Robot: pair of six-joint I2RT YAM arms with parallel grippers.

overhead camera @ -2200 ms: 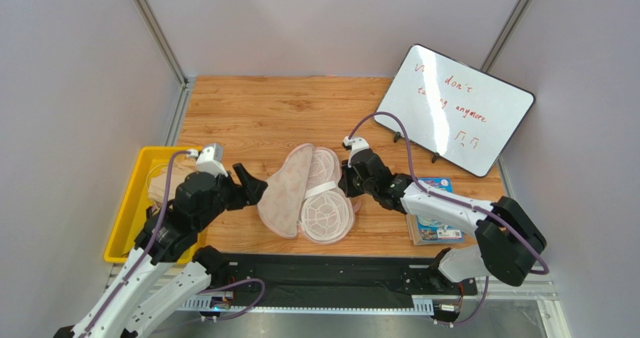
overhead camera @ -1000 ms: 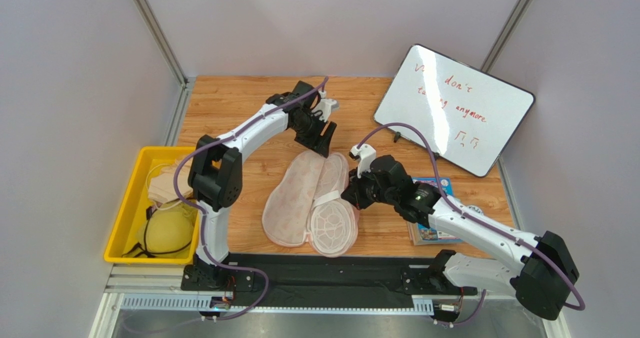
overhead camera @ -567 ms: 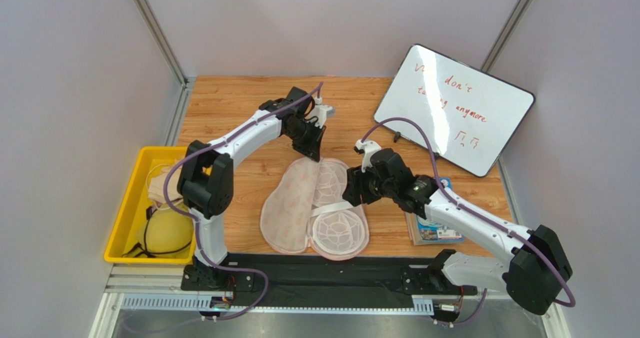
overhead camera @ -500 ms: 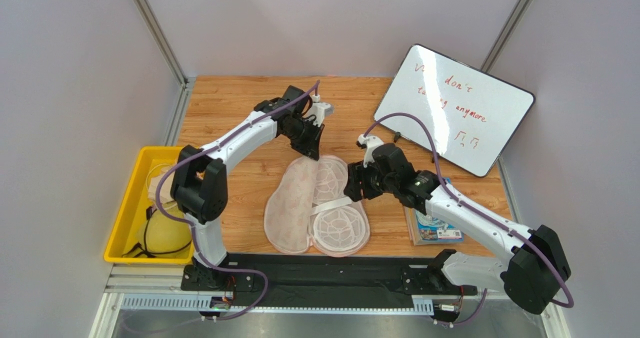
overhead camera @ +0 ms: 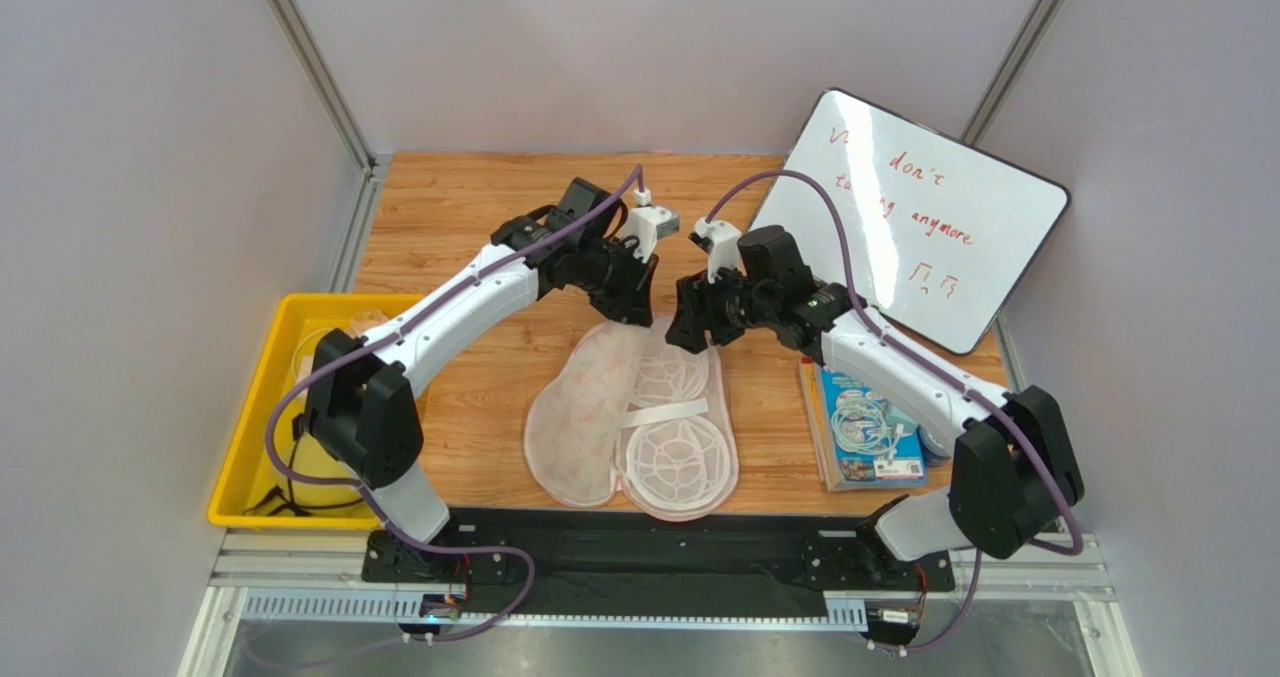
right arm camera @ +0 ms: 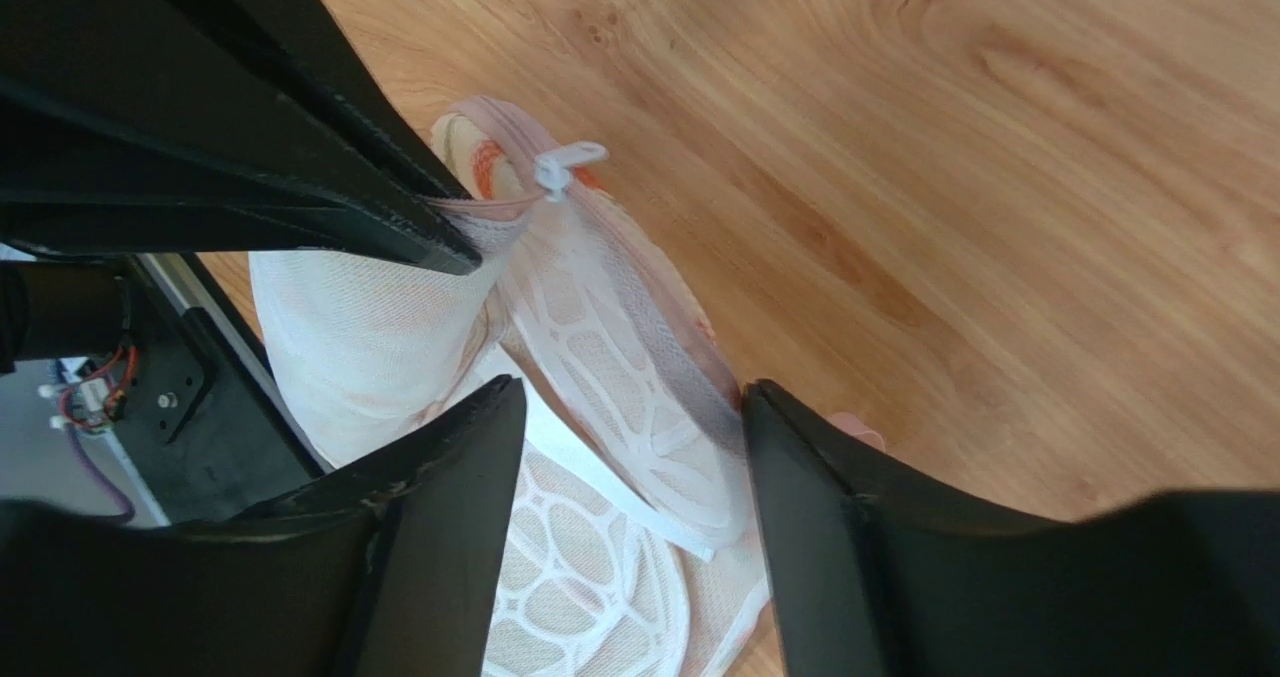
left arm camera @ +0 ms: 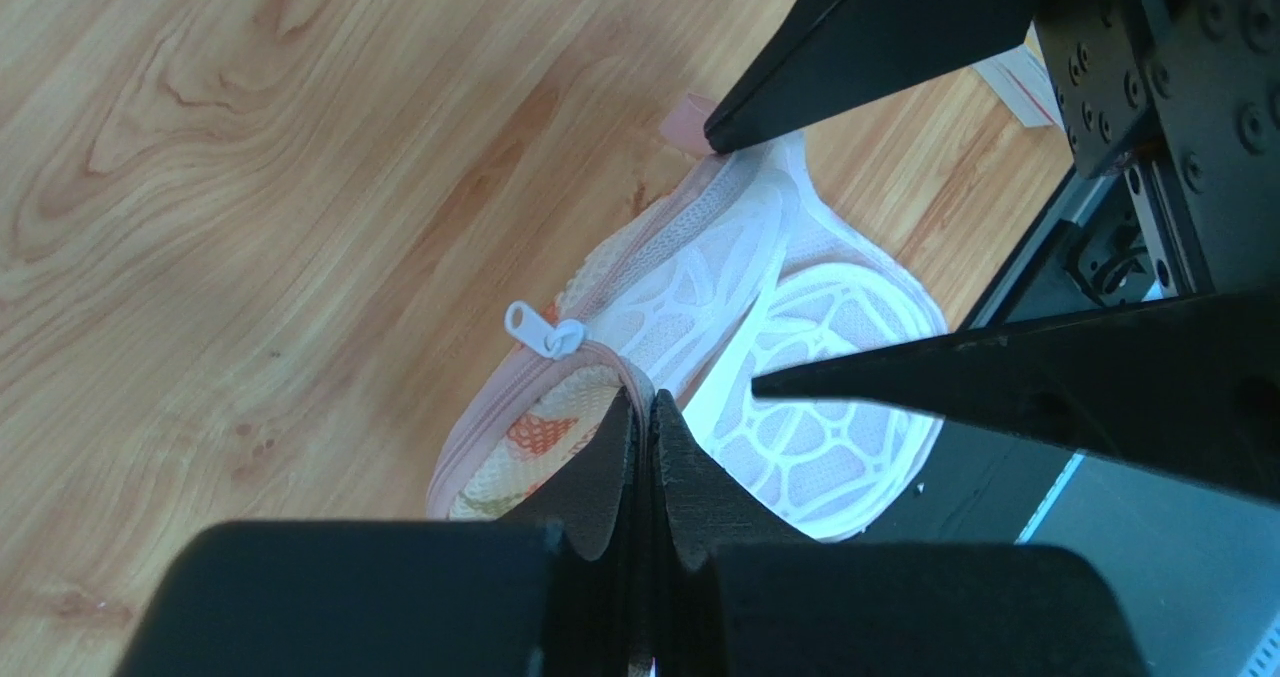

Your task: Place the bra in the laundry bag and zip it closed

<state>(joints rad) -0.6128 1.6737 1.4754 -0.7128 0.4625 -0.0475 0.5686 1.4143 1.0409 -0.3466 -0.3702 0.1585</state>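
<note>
The laundry bag (overhead camera: 579, 422) lies open in the middle of the counter (overhead camera: 481, 212). The left jaws pinch its pink far edge, by the zip pull (left arm camera: 544, 331). The right jaws hang open just beside them, holding nothing.

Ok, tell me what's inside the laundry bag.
Only the bag's own white mesh domes and a white band show; no bra. The left gripper pinches its far rim and the right gripper hovers open there, hiding that end from above.
</note>
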